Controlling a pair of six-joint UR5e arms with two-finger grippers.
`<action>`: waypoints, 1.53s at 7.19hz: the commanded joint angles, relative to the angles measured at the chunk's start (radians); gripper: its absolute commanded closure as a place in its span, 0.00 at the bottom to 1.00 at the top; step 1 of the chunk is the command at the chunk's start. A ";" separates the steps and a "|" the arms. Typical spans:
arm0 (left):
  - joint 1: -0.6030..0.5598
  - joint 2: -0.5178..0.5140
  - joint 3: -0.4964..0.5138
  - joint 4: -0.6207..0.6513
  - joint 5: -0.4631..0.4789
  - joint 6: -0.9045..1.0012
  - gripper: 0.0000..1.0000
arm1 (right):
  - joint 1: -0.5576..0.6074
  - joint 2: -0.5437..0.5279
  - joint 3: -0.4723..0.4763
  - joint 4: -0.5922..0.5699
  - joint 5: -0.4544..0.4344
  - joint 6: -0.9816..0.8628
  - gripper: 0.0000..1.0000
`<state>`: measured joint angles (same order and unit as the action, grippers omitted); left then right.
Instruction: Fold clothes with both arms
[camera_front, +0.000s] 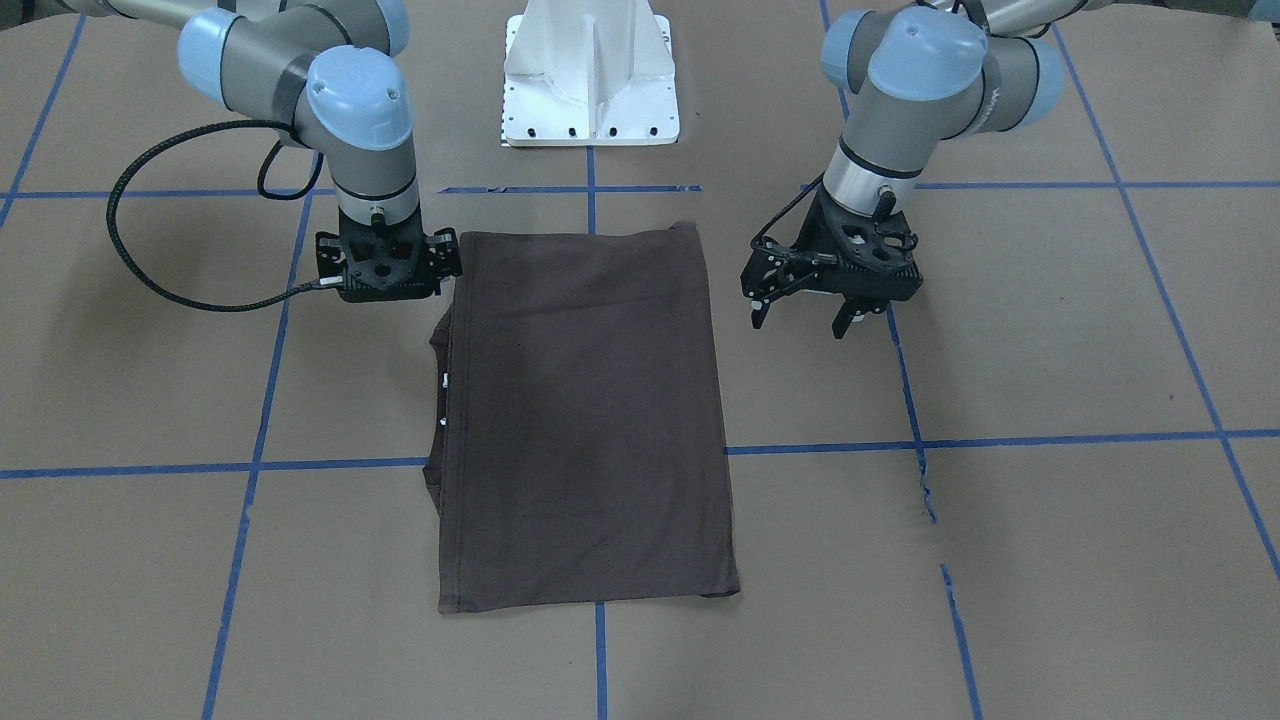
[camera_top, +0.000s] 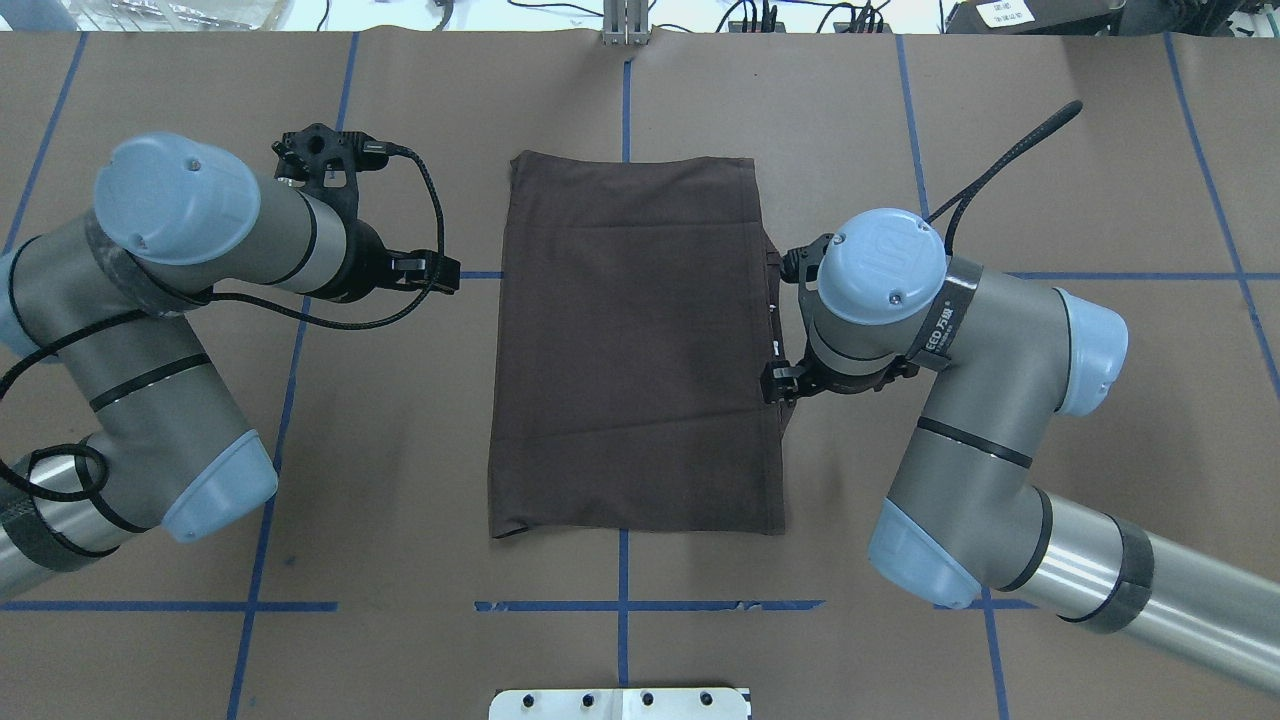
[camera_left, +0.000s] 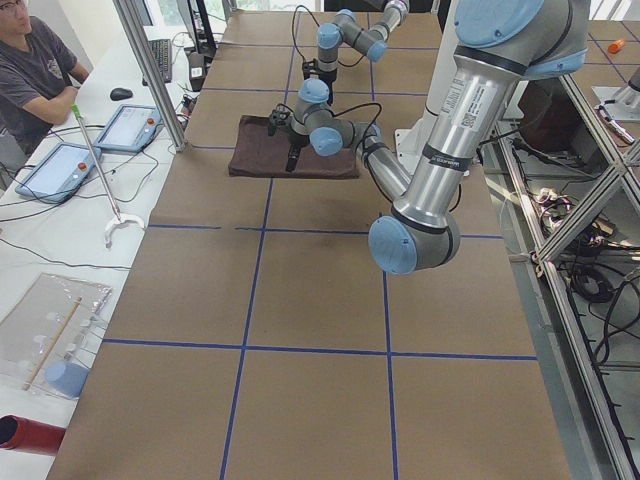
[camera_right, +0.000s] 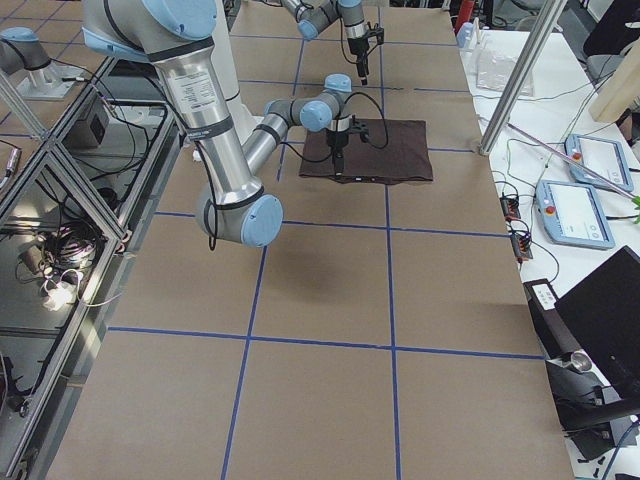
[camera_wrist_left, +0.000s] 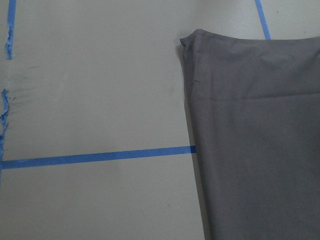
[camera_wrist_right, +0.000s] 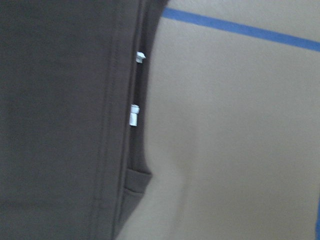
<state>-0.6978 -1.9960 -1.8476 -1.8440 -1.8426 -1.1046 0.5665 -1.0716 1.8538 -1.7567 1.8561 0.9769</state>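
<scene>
Fabric of the dark brown-grey T-shirt (camera_front: 585, 420) lies flat on the desk (camera_front: 1050, 330) as a tidy upright rectangle with the sleeves tucked in, so the side folds look done and a crosswise fold likely remains. The left claw (camera_front: 800, 318) hangs just off one long edge of the T-shirt, clear of the cloth, its fingers spread apart and holding nothing, which suits a claw about to reach for that edge. The right claw (camera_front: 385, 268) sits at the opposite long edge, near the T-shirt's corner, its fingers spread apart and holding nothing. Its wrist view looks onto the collar side, where small white labels (camera_wrist_right: 134, 115) peek out along that edge.
</scene>
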 joint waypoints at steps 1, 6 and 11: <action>0.030 0.002 -0.027 0.009 0.002 -0.089 0.00 | 0.013 0.030 -0.017 0.124 0.015 0.040 0.00; 0.350 0.056 -0.038 0.017 0.126 -0.681 0.02 | 0.053 0.025 0.064 0.129 0.166 0.092 0.00; 0.445 -0.003 -0.021 0.098 0.132 -0.773 0.14 | 0.067 0.022 0.062 0.128 0.167 0.092 0.00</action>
<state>-0.2526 -1.9903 -1.8711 -1.7522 -1.7121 -1.8741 0.6305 -1.0481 1.9167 -1.6278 2.0227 1.0691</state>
